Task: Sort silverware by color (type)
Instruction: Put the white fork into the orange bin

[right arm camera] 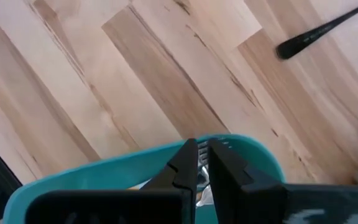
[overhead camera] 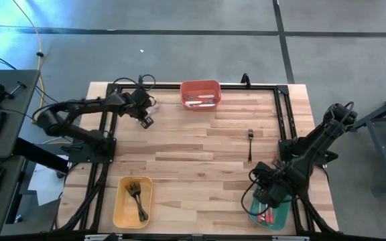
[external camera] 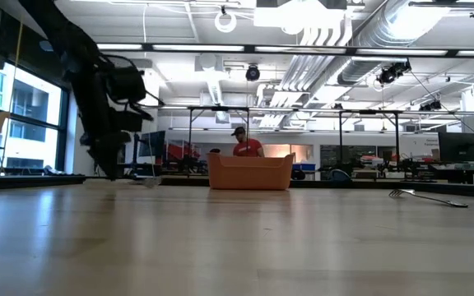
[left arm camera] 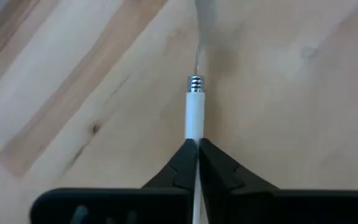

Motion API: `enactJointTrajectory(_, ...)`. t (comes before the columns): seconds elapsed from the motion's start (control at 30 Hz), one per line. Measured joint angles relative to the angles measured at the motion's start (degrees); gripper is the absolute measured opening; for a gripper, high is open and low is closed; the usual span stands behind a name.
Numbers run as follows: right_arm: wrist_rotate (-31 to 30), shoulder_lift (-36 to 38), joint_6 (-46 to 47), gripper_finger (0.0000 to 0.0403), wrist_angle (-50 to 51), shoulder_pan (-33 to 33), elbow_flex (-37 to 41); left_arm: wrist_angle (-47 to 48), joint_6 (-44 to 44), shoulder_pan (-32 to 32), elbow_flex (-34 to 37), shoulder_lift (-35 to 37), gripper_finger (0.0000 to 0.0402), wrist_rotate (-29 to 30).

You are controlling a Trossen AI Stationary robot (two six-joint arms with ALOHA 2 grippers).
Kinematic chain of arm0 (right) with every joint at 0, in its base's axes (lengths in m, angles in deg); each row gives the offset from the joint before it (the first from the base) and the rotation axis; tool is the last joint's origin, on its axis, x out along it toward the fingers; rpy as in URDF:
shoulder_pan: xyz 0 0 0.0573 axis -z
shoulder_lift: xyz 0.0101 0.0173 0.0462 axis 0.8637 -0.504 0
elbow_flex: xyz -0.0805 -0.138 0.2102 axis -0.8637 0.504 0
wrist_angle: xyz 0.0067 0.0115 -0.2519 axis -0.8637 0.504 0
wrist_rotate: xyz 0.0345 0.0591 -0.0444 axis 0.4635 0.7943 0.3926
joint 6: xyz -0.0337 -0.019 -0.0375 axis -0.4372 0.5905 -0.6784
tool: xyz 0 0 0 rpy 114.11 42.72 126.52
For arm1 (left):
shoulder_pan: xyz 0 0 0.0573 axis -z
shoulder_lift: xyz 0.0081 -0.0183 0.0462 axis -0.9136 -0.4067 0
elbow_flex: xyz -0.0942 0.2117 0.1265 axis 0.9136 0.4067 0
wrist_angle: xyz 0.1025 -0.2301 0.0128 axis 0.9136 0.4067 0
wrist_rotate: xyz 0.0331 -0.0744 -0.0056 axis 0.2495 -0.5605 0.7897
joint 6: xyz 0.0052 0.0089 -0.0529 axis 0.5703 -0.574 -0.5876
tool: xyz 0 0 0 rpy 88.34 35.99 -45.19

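L gripper (left arm camera: 198, 163) is shut above a white-handled utensil (left arm camera: 195, 115) on the table (overhead camera: 200, 174), near the red bin (overhead camera: 200, 94). R gripper (right arm camera: 202, 167) is pressed together, hanging over the teal bin (right arm camera: 135, 165). Black fork (overhead camera: 250, 142) is lying mid-table.

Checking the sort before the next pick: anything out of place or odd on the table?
One black-handled fork lies loose on the bare wood, right of centre, outside every bin, while other black-handled forks sit in the yellow bin. The left pincer is shut above a white-handled utensil near the red bin. Nothing looks spilled or damaged.
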Motion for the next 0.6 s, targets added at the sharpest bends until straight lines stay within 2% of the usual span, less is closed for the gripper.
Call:
enactJointTrajectory(0.17,-0.03,0.02,-1.6,0.002,0.1,1.07,0.0,4.24,-2.73,0.23,-1.37,8.07,0.0005,-0.56)
enactJointTrajectory(0.3,0.0,0.02,-2.86,0.002,0.09,1.9,0.0,4.21,-4.07,1.82,-3.05,11.84,0.0004,-2.37)
enactJointTrajectory(0.47,-0.03,0.02,-3.25,0.002,0.11,2.23,0.0,5.71,-5.15,2.66,-3.57,12.74,0.0001,-2.43)
enactJointTrajectory(0.6,-0.03,0.02,-4.73,0.002,0.11,2.24,0.0,5.88,-5.21,2.75,-3.29,9.48,0.0028,-2.47)
